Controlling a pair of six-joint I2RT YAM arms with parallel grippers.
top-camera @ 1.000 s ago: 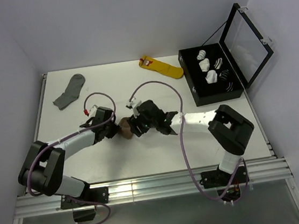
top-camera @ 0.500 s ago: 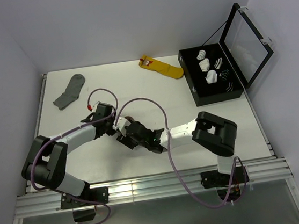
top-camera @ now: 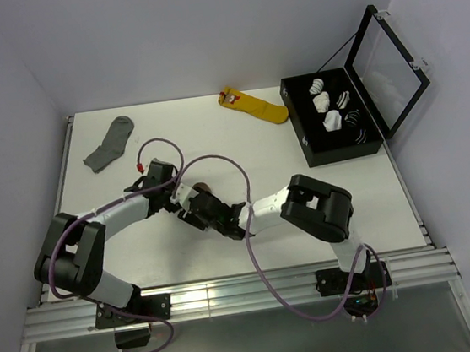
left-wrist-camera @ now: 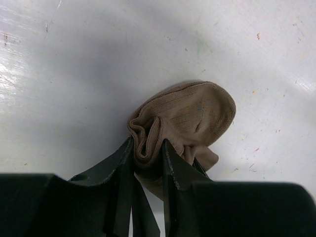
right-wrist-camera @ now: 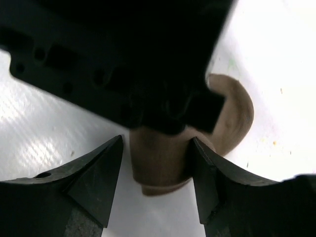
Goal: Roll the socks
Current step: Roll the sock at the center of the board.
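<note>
The tan-brown sock (left-wrist-camera: pixel 195 112) lies bunched on the white table, and no striped cuff shows. My left gripper (left-wrist-camera: pixel 148 150) is shut on a fold at the sock's near edge. My right gripper (right-wrist-camera: pixel 155 182) stands open astride the same sock (right-wrist-camera: pixel 160 160): its right finger (right-wrist-camera: pixel 210 180) lies against the fabric and its left finger (right-wrist-camera: pixel 98 175) stands a little apart. The left gripper's black body fills the top of the right wrist view. From above, both grippers, left (top-camera: pixel 173 202) and right (top-camera: pixel 194 208), crowd together, and only a brown bit of sock (top-camera: pixel 205 186) shows.
A plain grey sock (top-camera: pixel 108 145) lies at the back left and a yellow sock (top-camera: pixel 252 106) at the back middle. A black box (top-camera: pixel 306 142) with its lid (top-camera: pixel 388 69) raised stands at the right, holding rolled white socks.
My right arm has swung left and folded in, bringing its gripper over the sock beside the left gripper. The left gripper has stayed almost in place, still holding the sock.
</note>
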